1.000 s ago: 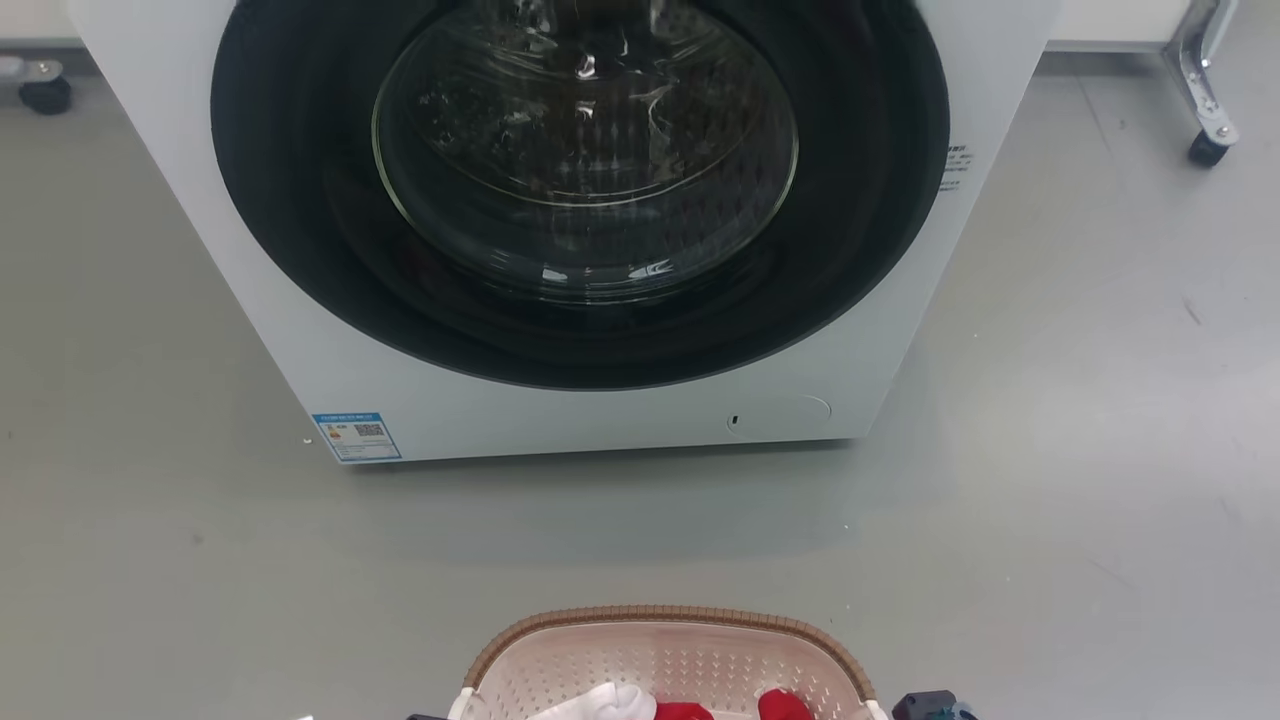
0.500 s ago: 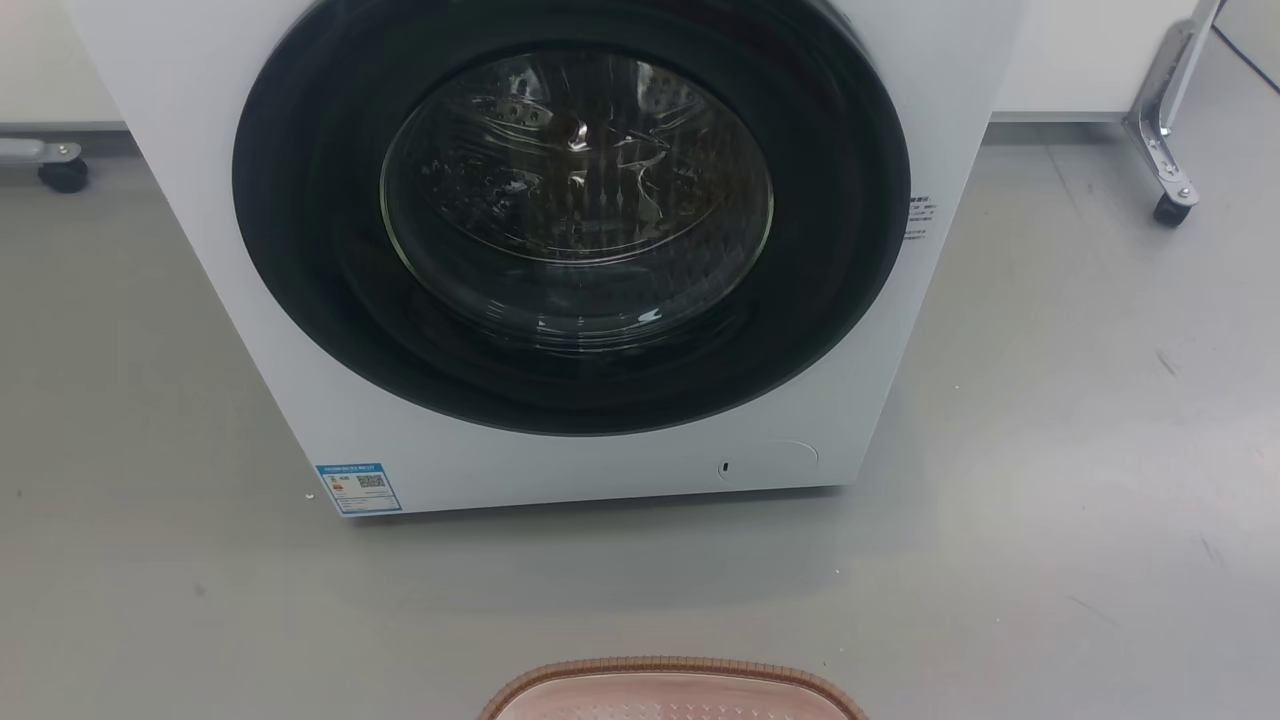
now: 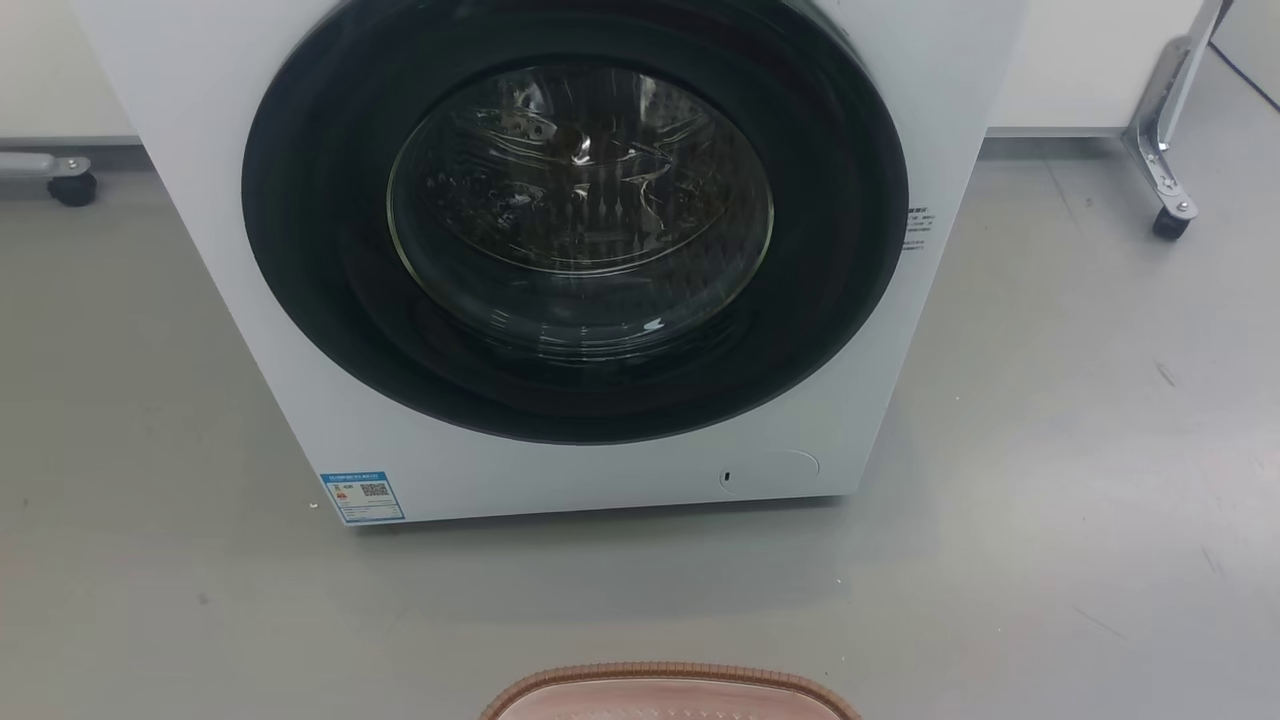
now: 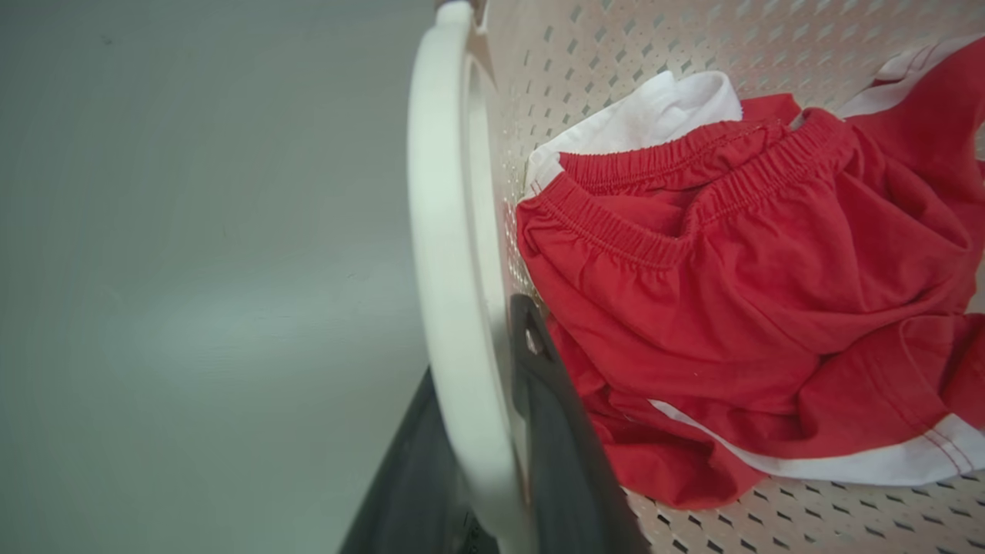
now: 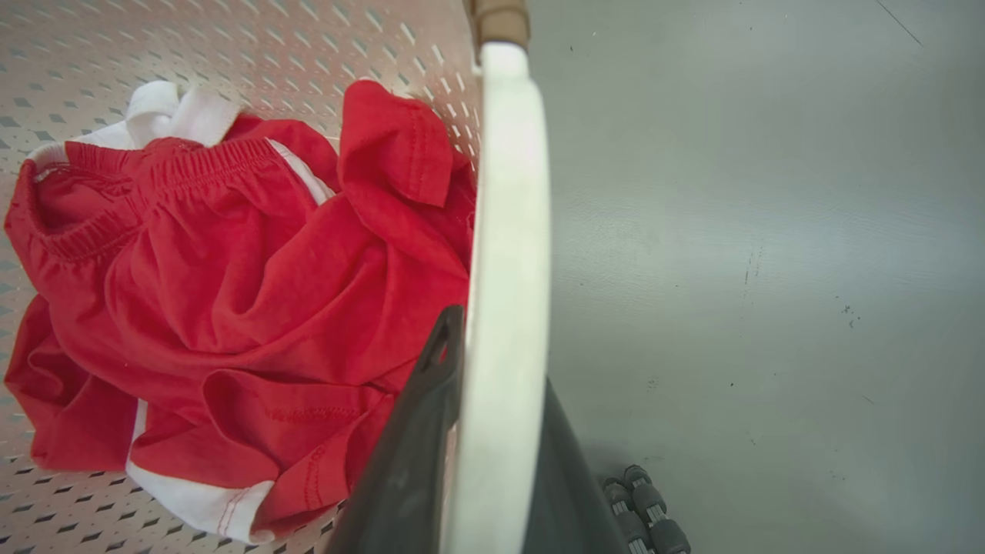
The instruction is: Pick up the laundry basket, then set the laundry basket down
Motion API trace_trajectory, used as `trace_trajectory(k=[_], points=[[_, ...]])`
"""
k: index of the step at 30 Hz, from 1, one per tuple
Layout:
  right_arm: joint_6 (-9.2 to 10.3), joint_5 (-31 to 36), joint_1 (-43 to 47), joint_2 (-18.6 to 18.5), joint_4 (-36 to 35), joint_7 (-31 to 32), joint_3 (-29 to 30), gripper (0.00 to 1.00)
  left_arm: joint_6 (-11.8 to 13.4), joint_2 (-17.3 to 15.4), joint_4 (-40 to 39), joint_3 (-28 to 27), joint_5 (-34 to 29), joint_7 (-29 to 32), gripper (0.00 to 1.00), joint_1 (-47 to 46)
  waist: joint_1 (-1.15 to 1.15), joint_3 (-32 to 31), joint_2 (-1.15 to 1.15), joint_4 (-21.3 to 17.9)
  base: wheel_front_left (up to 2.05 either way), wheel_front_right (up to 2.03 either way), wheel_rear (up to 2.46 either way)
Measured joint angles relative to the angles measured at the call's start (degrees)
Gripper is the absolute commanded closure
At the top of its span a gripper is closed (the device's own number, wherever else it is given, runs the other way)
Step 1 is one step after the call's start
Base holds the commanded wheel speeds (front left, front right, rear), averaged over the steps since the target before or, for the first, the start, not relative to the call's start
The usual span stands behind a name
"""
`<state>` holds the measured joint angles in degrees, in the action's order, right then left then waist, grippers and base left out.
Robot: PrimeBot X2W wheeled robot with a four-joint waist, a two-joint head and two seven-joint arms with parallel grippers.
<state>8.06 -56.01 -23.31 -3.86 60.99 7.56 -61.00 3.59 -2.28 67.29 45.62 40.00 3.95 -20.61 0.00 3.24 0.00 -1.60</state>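
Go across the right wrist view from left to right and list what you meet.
In order: red garment with white trim → dark finger of the right gripper → white handle of the laundry basket → grey floor.

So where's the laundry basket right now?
The laundry basket shows at the bottom centre of the head view, before the washing machine, with the left end effector and right end effector closed on its white side handles.
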Motion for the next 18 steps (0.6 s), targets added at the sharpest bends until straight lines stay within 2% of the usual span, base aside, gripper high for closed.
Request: trace_trajectory(k=[18], points=[[0.00,-2.0,0.0,0.0,-0.1,0.3,-1.3,1.00,0.4,-0.1,0.0,1.0,1.8,0.2,1.00,0.0,0.00,-0.7,0.00,0.4,0.00,0.00,0.00]])
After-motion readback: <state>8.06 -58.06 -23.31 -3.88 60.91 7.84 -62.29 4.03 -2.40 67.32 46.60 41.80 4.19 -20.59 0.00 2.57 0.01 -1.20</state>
